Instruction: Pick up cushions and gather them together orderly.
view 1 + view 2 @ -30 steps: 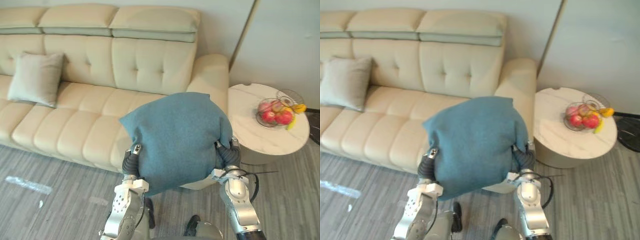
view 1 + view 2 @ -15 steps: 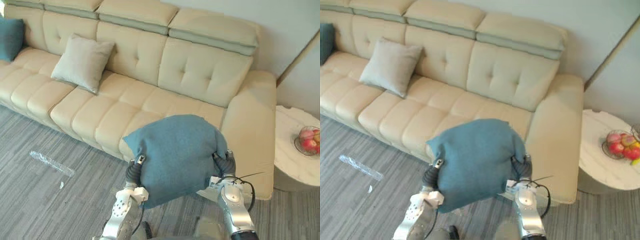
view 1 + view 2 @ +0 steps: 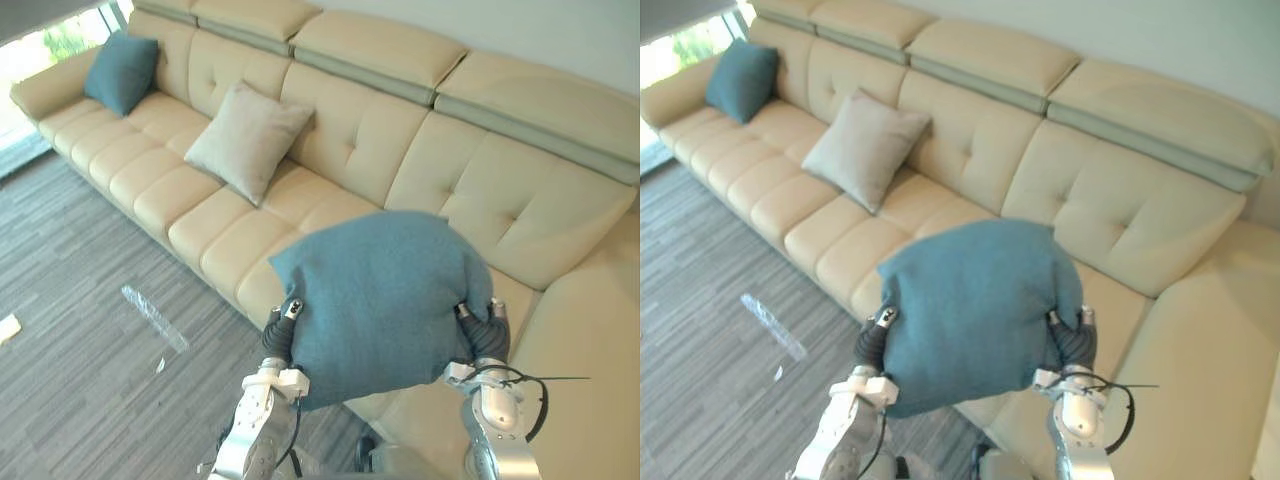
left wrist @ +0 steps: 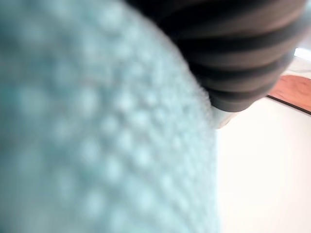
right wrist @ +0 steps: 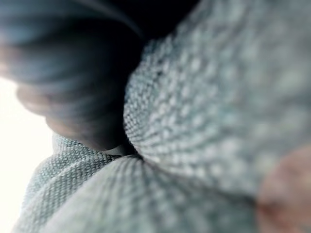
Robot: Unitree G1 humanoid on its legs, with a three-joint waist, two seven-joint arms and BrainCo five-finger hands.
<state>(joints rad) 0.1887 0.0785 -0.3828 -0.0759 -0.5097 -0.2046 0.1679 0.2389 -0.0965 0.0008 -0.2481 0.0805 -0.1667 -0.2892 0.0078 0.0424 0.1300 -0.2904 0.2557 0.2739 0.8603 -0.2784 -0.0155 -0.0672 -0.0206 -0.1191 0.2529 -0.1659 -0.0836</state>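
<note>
Where it bulges, the teal cushion (image 3: 385,290) shows nubby weave.

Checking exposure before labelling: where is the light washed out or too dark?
Left eye view: daylight burns out the window beyond the far cushion. Left wrist view: a washed-out white patch beside the held cushion. Right wrist view: similar white at one edge.

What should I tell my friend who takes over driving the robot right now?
Left hand and right hand: one at each side of the held teal cushion, raised over the sofa seat's front edge; the grip is visible.
Beige cushion leans mid-sofa; far teal cushion sits at the left end, apart.
Done: one cushion lifted.
Left: gather all three neatly.
</note>
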